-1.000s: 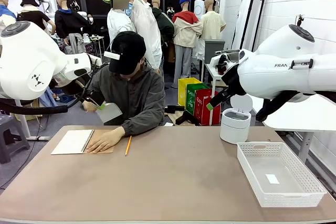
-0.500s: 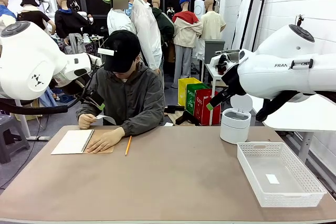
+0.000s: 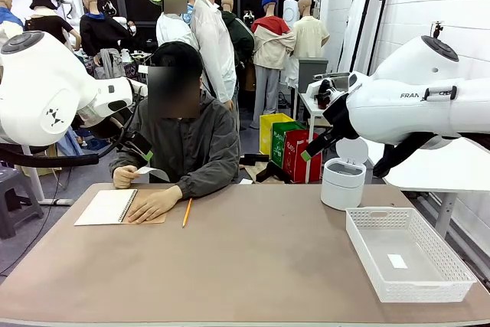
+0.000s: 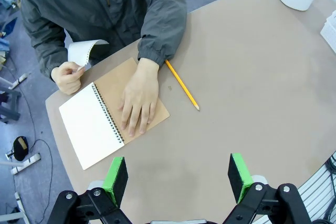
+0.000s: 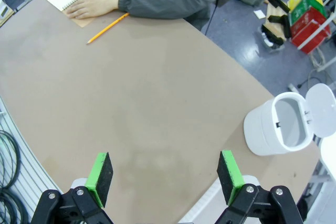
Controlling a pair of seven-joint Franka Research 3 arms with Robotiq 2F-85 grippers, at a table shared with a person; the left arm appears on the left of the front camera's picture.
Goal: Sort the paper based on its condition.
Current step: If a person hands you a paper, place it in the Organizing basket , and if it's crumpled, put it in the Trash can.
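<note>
The paper point(image 4: 84, 51), a white sheet curled over on itself, is held up in one hand point(image 4: 68, 74) of the person in a dark jacket, at the far left edge of the counter point(image 3: 253, 266) and in front of the person's chest, clear of the surface. Just nearer lies an open spiral notebook point(image 4: 92, 127) with a blank white page, and the person's other hand point(image 4: 139, 100) rests flat on its folded-back brown cover. A yellow pencil point(image 4: 182, 85) lies on the counter just right of the notebook. Well to the right, at the far edge, stands a white round bin point(image 3: 342, 181) with its lid tipped up, and nearer on the right sits a white mesh basket point(image 3: 423, 290) with a small white slip point(image 3: 396, 260) on its floor. The left jaws hang high above the notebook end of the counter, spread wide and holding nothing. The right jaws hang above bare counter left of the bin, likewise spread wide and empty.
</note>
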